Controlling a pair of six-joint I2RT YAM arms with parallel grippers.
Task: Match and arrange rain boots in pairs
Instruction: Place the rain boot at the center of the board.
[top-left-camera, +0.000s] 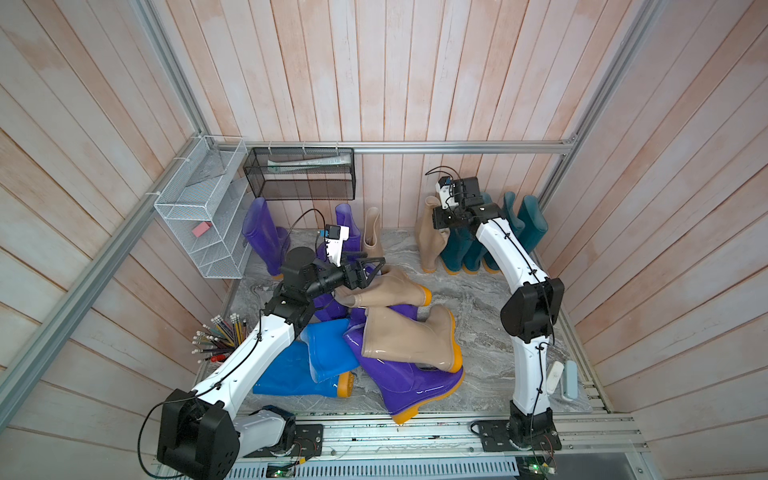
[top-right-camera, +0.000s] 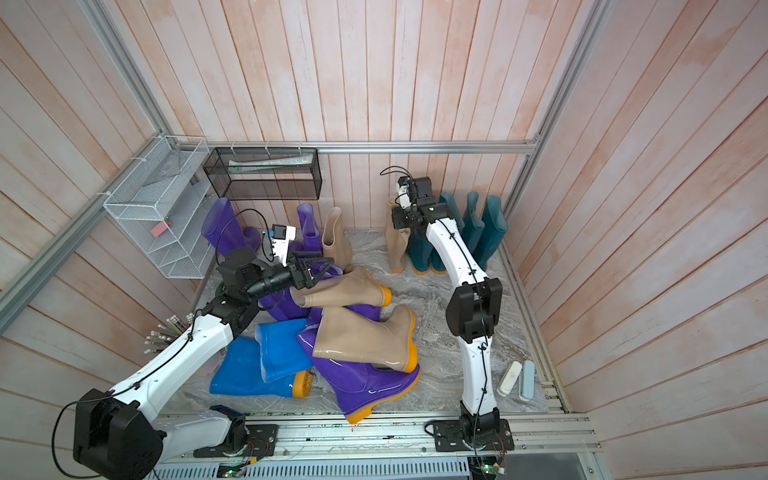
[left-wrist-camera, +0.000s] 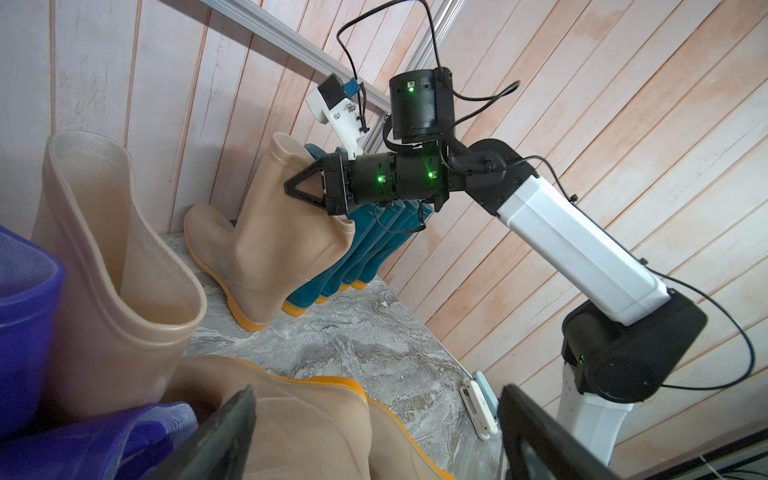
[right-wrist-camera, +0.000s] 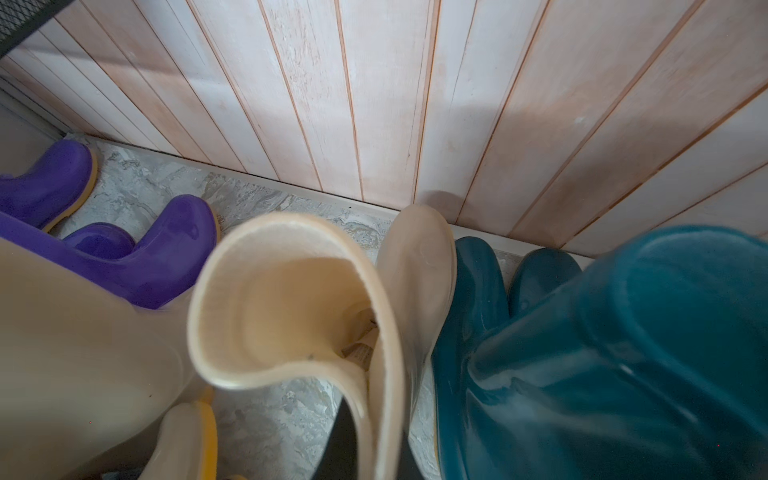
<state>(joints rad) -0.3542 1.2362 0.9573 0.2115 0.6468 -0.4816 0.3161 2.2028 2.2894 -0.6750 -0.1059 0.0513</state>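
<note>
A grey marbled table (top-left-camera: 478, 299) is enclosed by pink plank walls (top-left-camera: 415, 83), and a white wire rack (top-left-camera: 199, 208) is hung at upper left. Rain boots (top-left-camera: 399, 340) are heaped at lower centre, and more are stood along the back edge. The left claw (top-left-camera: 371, 268) is spread wide above the heap. The right claw (top-left-camera: 439, 222) is closed on an upright beige boot (top-left-camera: 428, 249) beside the teal boots (top-left-camera: 534, 224).

Teal boots (top-left-camera: 534, 224) partly behind R arm (top-left-camera: 528, 357)
</note>
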